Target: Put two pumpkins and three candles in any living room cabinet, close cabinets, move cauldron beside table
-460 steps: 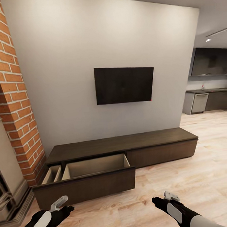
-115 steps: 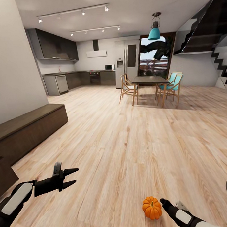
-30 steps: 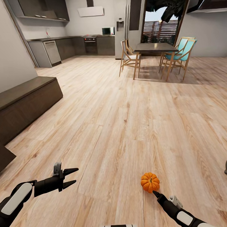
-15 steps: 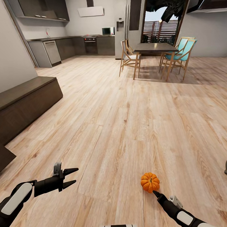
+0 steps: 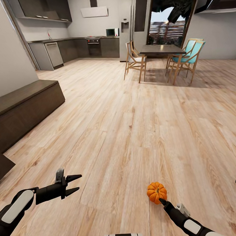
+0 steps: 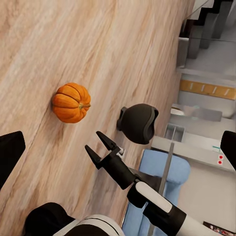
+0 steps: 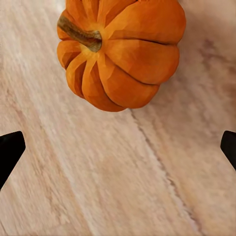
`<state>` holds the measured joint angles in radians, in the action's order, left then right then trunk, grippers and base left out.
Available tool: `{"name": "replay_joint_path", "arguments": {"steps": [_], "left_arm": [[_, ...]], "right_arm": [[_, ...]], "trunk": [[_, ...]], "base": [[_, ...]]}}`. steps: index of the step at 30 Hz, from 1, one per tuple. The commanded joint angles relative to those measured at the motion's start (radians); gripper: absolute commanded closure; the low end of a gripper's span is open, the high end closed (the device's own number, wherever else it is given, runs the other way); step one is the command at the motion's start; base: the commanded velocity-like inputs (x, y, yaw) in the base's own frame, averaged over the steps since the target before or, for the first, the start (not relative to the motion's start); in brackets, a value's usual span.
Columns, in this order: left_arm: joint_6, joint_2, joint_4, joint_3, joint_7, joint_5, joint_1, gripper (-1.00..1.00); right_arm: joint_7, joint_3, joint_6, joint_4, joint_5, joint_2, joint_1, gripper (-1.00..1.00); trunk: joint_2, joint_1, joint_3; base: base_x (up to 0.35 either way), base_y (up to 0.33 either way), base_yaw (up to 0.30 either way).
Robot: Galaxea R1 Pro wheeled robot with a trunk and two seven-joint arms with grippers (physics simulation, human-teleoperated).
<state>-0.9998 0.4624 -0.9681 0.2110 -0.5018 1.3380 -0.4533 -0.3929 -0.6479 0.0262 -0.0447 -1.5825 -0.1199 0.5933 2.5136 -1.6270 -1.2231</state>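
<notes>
Orange pumpkin (image 5: 156, 192) — one — on wood floor (image 5: 132, 131), one cauldron (image 6: 139, 123) near, both grippers' fingers apart.

I'm in an open-plan home, living rm running into kitchen: light wood plank floor (image 5: 132, 124), low dark cabinet (image 5: 25, 108) by the wall, dining table (image 5: 162, 51) w/ wooden and teal chairs (image 5: 134, 62), dark kitchen cupboards (image 5: 77, 47), oven (image 5: 94, 47), microwave (image 5: 110, 31), tall fridge (image 5: 127, 25).
</notes>
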Motion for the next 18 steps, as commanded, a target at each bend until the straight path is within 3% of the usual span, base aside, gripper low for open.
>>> {"name": "replay_joint_path", "arguments": {"steps": [1,12,18], "left_arm": [[0.0,0.001,0.001,0.002,-0.007,-0.003,-0.001,-1.0],[0.0,0.001,0.002,0.002,-0.007,-0.003,-0.001,-1.0],[0.0,0.001,0.002,0.002,-0.007,-0.003,-0.001,-1.0]], "right_arm": [[-0.004,-0.007,0.002,0.0,-0.01,-0.001,0.0,-1.0],[-0.008,-0.007,-0.003,0.001,-0.011,-0.001,0.0,-1.0],[-0.008,-0.007,-0.003,0.001,-0.011,-0.001,0.0,-1.0]], "trunk": [[0.0,0.0,-0.001],[0.0,0.0,0.01],[0.0,0.0,0.015]], "base": [[0.003,0.0,-0.009],[0.002,0.0,-0.17],[0.146,0.0,-0.174]]}}
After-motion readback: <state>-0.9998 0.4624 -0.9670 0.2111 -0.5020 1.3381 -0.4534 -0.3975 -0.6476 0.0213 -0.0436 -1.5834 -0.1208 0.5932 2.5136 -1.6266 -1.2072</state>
